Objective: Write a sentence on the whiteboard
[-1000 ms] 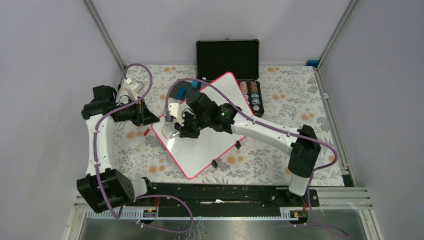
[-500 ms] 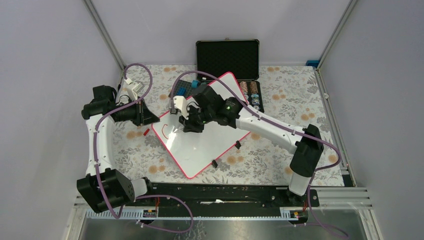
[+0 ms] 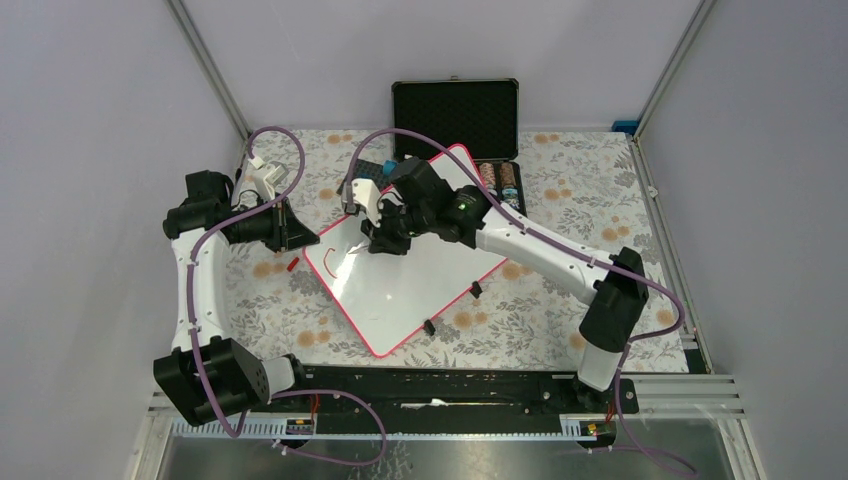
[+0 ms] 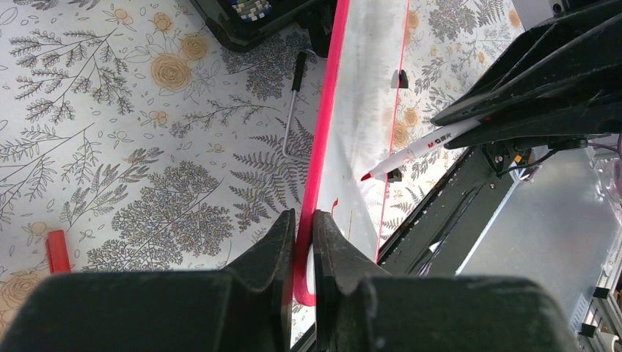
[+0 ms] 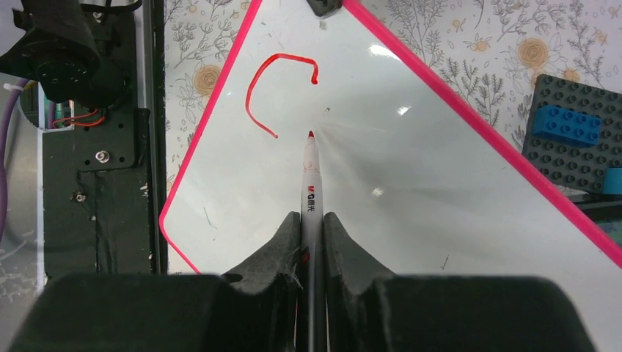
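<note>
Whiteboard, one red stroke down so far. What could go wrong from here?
1. The left fingers pinch only the whiteboard frame near one corner; pen pressure could pivot it and skew letters.
2. The marker sits in the right fingers by its thin barrel; it may slide back, leaving gaps.
3. The board's far corner seems to rest on the black case, so it may rock.

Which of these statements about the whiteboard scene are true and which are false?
1. The right hand grips a white red-tipped marker. True.
2. The glossy white pink-framed whiteboard bears a full sentence. False: it bears only one red curved stroke.
3. The left hand hangs free above the table. False: it is shut on the whiteboard's pink edge.
4. The black hard case stands open. True.
</note>
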Motion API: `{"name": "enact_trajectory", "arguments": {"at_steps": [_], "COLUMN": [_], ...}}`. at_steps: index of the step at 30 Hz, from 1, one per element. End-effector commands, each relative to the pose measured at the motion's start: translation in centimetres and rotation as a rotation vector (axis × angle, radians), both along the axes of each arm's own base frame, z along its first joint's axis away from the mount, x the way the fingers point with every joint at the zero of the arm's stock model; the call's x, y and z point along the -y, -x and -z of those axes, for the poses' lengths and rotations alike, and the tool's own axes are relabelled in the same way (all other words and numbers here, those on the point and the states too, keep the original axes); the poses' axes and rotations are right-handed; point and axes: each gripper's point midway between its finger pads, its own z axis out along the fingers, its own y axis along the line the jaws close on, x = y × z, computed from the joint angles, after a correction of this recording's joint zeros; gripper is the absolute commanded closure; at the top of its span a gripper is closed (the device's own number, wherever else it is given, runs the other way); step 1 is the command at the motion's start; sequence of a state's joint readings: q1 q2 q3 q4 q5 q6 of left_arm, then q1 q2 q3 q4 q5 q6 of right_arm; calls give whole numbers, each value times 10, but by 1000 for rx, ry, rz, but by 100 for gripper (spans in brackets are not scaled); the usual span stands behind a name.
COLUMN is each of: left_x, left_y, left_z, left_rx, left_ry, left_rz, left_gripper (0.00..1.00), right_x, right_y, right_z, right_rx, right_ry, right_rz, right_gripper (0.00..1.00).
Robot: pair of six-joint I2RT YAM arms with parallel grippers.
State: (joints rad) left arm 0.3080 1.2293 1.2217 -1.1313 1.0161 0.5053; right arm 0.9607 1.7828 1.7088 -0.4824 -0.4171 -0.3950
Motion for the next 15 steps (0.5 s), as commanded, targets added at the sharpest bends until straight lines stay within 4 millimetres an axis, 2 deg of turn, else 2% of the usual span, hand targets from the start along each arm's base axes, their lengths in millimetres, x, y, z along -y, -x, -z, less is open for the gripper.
{"name": "enact_trajectory", "arguments": {"at_steps": [1, 6, 15], "left_x": [2, 2, 2], "left_y": [5, 5, 5], "left_z": [-1, 0, 0], "left_rx": [22, 23, 22], "left_ry": [-4, -5, -5], "left_rz": [16, 16, 16], "left_gripper": [100, 100, 100], "right_x": [-10, -13, -18], "right_y": [-13, -18, -14], "right_z": [-22, -19, -13], "right_rx": [39, 39, 25], "right_ry": [-50, -46, -39], "right_rz": [30, 42, 27], "right_gripper": [100, 100, 100]}}
